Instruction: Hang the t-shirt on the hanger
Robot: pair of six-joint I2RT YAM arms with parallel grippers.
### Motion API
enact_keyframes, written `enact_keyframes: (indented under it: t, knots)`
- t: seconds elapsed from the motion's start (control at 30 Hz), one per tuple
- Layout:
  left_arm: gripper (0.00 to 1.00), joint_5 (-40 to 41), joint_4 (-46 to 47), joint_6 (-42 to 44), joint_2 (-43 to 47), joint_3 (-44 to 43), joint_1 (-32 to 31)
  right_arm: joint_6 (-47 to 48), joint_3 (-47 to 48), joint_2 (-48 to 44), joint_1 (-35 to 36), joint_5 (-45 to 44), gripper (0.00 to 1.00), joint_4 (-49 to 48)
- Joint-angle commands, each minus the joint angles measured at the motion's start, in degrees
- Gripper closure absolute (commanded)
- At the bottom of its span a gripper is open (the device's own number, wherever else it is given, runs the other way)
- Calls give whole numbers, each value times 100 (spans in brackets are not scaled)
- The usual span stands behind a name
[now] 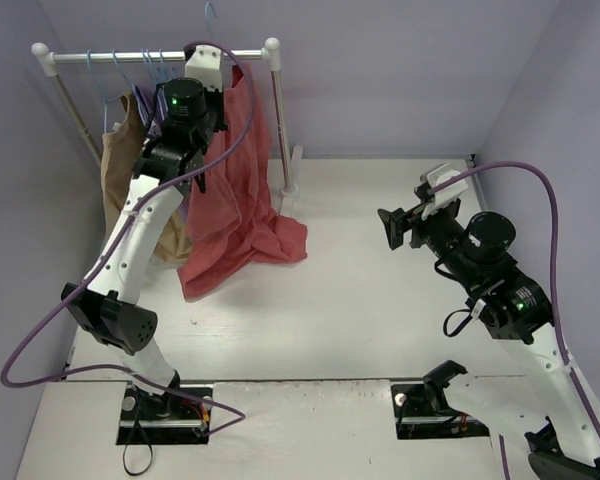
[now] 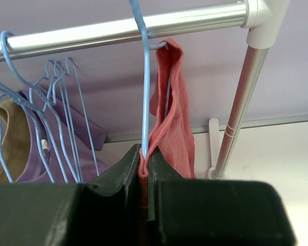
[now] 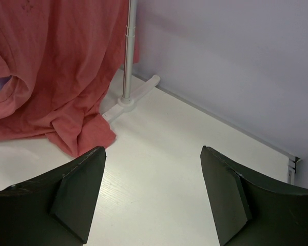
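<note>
Clamped left gripper (image 2: 143, 160) on the t-shirt (image 2: 170, 118) and the hanger (image 2: 145, 82) wire together, just under the rail (image 2: 118, 31); held right gripper (image 3: 153, 154) spread wide, empty, well apart; looked mid-hanging, with cloth trailing onto the table (image 1: 380, 300); next called for a release without dragging the hanger off the rail.

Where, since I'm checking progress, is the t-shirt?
Top view, left of centre: the t-shirt hangs at the rail's right end beside the post, hem pooled on the table.
</note>
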State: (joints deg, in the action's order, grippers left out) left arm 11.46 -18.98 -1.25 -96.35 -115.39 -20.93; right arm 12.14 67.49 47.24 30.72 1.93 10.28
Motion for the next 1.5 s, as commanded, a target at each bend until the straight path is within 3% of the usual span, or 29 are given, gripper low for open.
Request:
enact_keyframes:
  t: [0.0,0.27,0.43,0.57,0.63,0.77,0.83,0.87,1.13,1.23,1.33,1.47]
  knots:
    - [100,23,1024,-225,63,180,10,-19,-52,-81,-22,-35,28,-457]
    - [100,-114,1166,-268,-476,495,26,-89,-325,-262,-22,-110,26,-457]
    - [99,-223,1344,-292,-202,998,64,-148,-586,-463,-15,-176,24,-457]
    - [82,-250,1213,-201,167,1333,89,-229,-745,-557,-22,-176,22,-448]
    - [64,-261,1059,-165,434,1439,89,-279,-785,-588,-22,-198,22,-454]
    - [39,-244,645,-114,990,1540,89,-375,-893,-716,-22,-619,16,-457]
    - [28,-250,255,-25,1590,1581,89,-415,-939,-821,-22,-922,2,-448]
    - [27,-232,121,2,1772,1609,89,-432,-966,-867,-22,-1021,0,-448]
    - [24,374,-857,369,4450,3366,89,-571,-1284,-1830,-21,-2266,0,-414]
    - [24,825,-1346,228,5249,3919,89,-707,-1493,-2311,-13,-2637,0,-404]
    - [24,1182,-1692,95,6828,4739,47,-832,-1793,-2871,-13,-3097,0,-400]
    - [24,1714,-1866,-36,8107,5538,27,-842,-2161,-3418,-12,-3537,0,-365]
